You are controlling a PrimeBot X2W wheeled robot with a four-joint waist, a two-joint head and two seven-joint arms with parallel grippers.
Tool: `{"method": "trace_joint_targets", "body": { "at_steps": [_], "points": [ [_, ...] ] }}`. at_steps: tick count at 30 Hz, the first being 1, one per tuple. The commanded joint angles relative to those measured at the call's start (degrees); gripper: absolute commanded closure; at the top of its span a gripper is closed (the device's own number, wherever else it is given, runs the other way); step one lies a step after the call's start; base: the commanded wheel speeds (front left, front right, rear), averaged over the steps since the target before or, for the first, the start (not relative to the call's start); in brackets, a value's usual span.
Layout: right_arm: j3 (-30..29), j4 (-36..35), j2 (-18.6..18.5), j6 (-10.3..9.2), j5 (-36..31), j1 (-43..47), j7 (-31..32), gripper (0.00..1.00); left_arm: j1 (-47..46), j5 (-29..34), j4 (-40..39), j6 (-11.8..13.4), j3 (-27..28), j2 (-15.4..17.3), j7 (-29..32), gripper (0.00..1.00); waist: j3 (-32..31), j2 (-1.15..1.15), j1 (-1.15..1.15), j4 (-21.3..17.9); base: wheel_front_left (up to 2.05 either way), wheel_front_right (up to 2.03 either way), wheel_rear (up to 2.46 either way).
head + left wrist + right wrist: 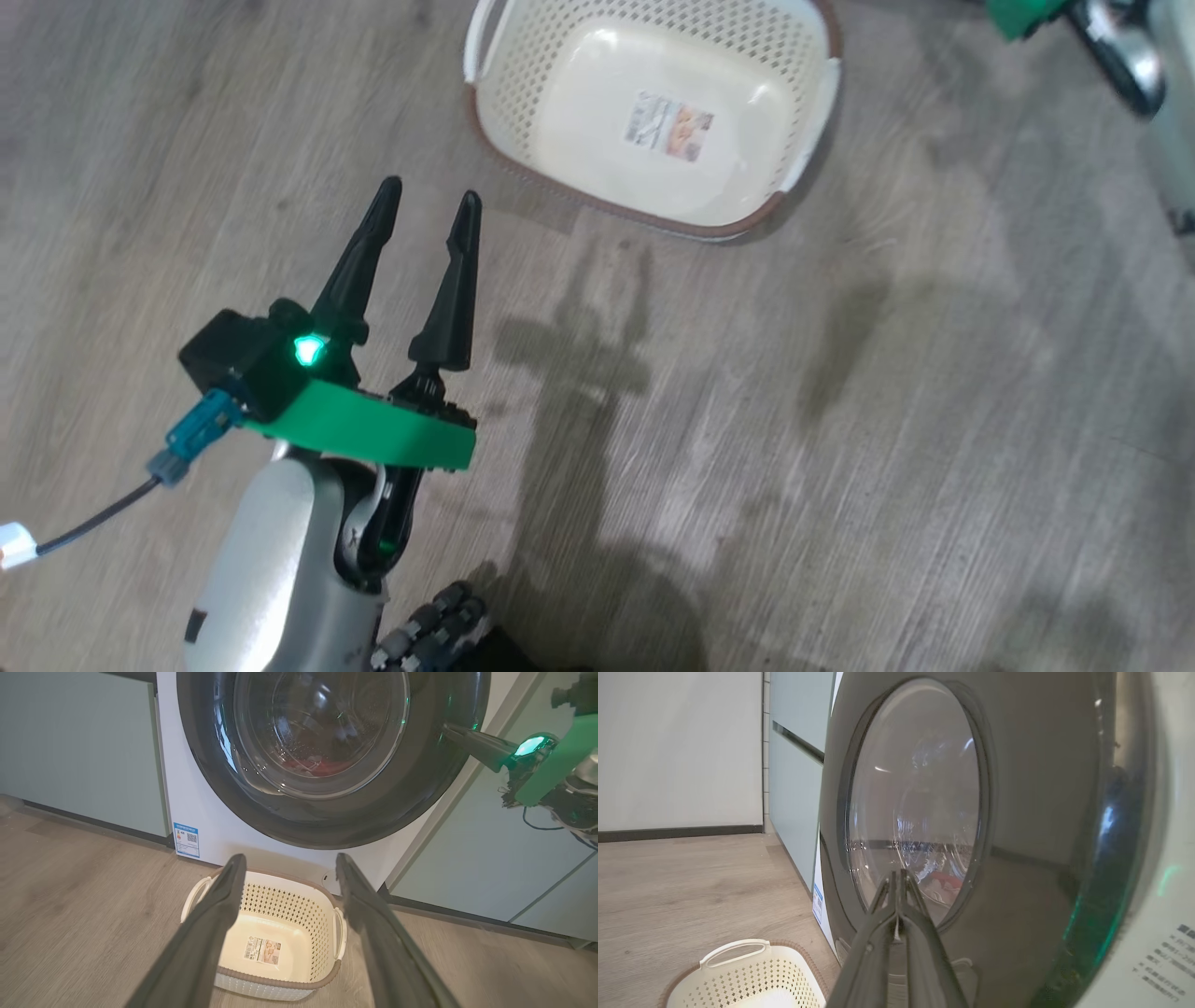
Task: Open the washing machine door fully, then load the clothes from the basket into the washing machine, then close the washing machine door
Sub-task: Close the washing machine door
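left claw hangs with fingers apart over the floor, near the basket. right claw, fingers pressed together, points at the washing machine door; red clothes lie behind its glass.

Basket on floor before washing machine; clothes inside, behind door.

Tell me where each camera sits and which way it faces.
Head view: high, facing down at floor and basket; open left gripper, pale forearm.
Left wrist view: low, facing door over basket; own spread fingers, right gripper at door's rim.
Right wrist view: close beside door, looking along its glass; own shut fingers.
Shared: basket in all three.
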Motion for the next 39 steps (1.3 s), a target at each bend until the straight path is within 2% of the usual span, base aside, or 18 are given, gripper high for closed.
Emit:
{"method": "trace_joint_targets", "body": {
  "at_steps": [1,10,23,30,35,39],
  "points": [
    [0.4,-0.9,0.5,-0.01,-0.3,-1.0,-0.1,1.0,-1.2,-0.2,-2.2,0.4,1.6,0.8,-0.5,0.0,0.7,0.0,-0.01,0.8,0.0,0.0,0.0],
    [-2.6,11.4,0.5,-0.01,-3.4,-8.6,-0.6,1.0,-0.6,-1.7,-2.5,1.3,0.0,0.8,-0.5,0.0,1.7,0.0,-0.01,1.6,0.0,0.0,0.0],
    [-11.7,23.4,1.9,-0.01,-12.2,-18.6,-0.7,1.0,-1.7,-2.5,-2.9,1.2,-0.5,0.8,-0.5,0.0,3.9,0.0,-0.01,2.2,0.0,0.0,0.0],
    [-18.0,26.3,2.9,-0.01,-16.6,-21.1,-1.0,1.0,-2.3,-2.9,-2.6,1.4,-0.7,0.8,-0.5,0.0,4.1,0.0,-0.01,2.5,0.0,0.0,0.0],
    [-20.5,26.2,5.2,-0.01,-18.9,-18.1,-1.2,1.0,-1.5,-3.1,-2.0,1.5,0.9,0.8,-0.5,0.0,1.6,0.0,-0.01,1.0,0.0,0.0,0.0],
    [-20.9,23.2,7.1,-0.01,-19.4,-13.4,-1.3,1.0,-1.0,-2.2,-1.3,1.2,1.9,0.8,-0.5,0.0,-1.8,0.0,-0.01,-1.0,0.0,0.0,0.0]
  ]
}}
